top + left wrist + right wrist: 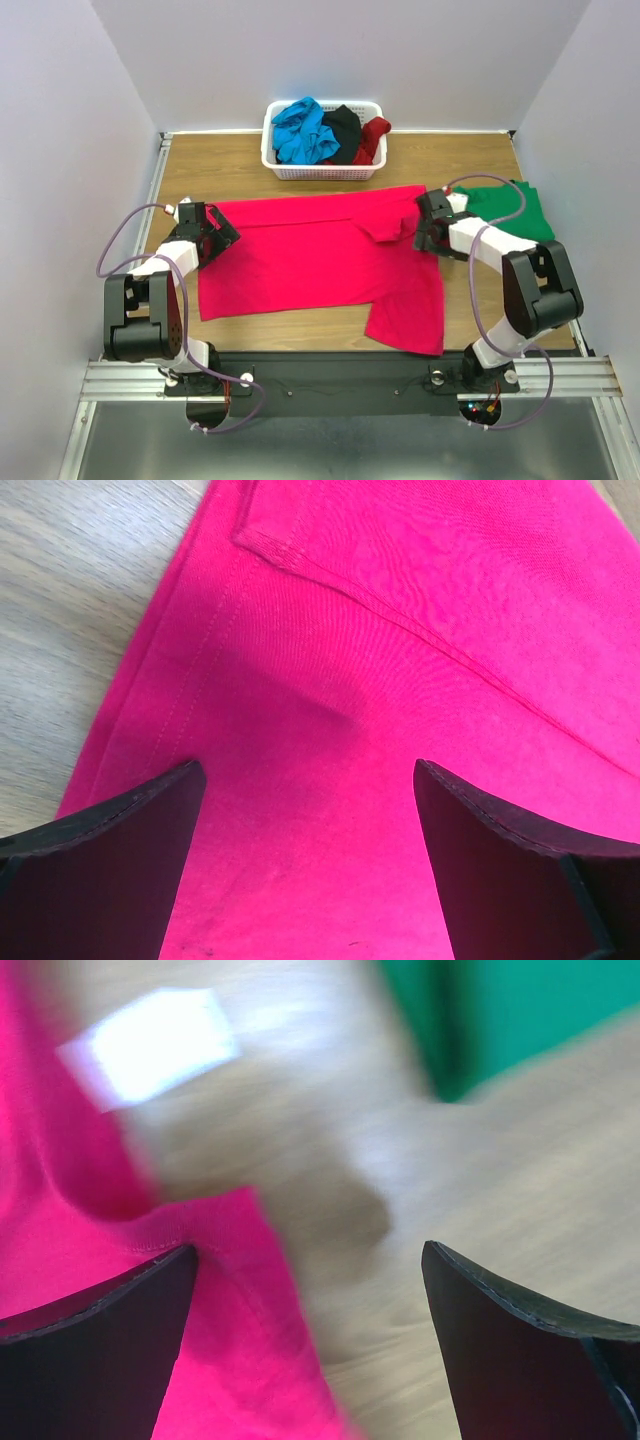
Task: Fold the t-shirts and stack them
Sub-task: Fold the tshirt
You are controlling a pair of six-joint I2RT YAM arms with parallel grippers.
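Opening fold on the pink-red t-shirt (300, 255), cloth not yet gripped.
It lies spread across the table (230, 165); the left gripper (308, 768) hangs over its left hem, jaws wide, and the right gripper (310, 1248) tilts down at its right edge, jaws wide too. I'd say each must next pinch an edge. Farther right lies the green t-shirt (515, 210), folded; the far basket (325, 175) holds other t-shirts (300, 130).

Bright, even light, soft shadows; the right wrist view blurs the pink-red t-shirt (238, 1295), others sharp.
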